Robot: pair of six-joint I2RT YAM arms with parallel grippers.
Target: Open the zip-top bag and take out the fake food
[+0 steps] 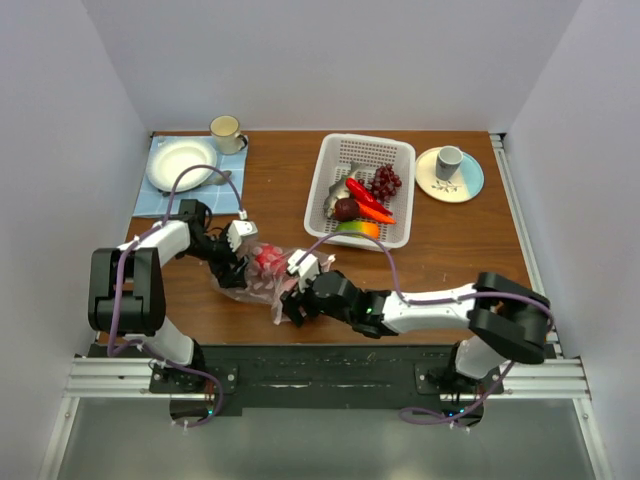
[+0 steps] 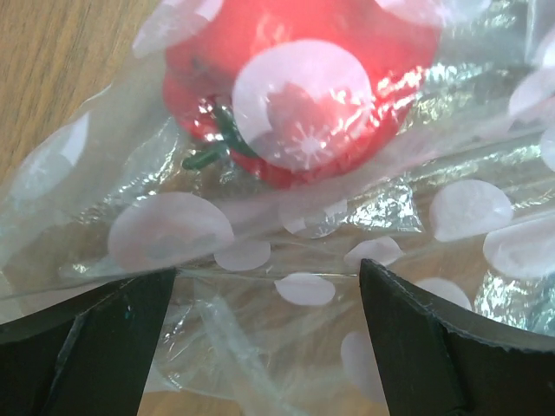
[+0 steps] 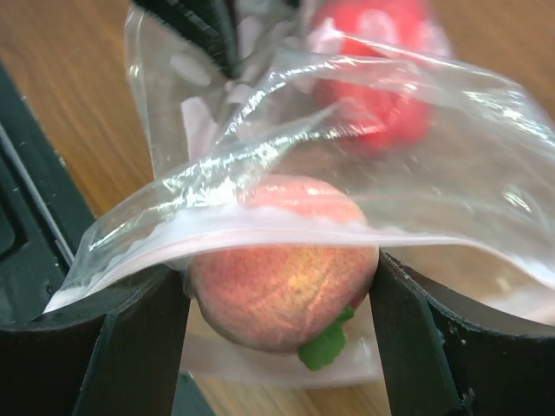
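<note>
Zip-top bag (image 1: pixel 262 272): crumpled on the table (image 1: pixel 450 265), near edge, left of centre, between your left gripper (image 2: pixel 264 290) and right gripper (image 3: pixel 277 286).
Inside: two pieces of fake food (image 1: pixel 267 260). A red fruit (image 2: pixel 303 78) with a green stalk sits deep in the bag. A peach-coloured fruit (image 3: pixel 282 299) sits at the mouth, with film draped over its top.
Already out: chili (image 1: pixel 368 198), grapes (image 1: pixel 386 182) and other pieces lie in the white basket (image 1: pixel 400 150), far and right of the bag.
Left jaws: spread wide, with dotted film lying loose between them and nothing pinched.
Right jaws: set against both sides of the peach-coloured fruit, pinching it as far as you can judge.
Step in hand: drawing the peach-coloured fruit out through the mouth.
How to do it well: close your left jaws on the film first, so the bag is anchored. Pull the fruit straight out, low and slow, so the draped lip slides off rather than dragging the bag along. Squeeze lightly, because the fruit is round and may pop free.
Writing: none readable. The bag bears only pale round dots, and no brand or label shows.
</note>
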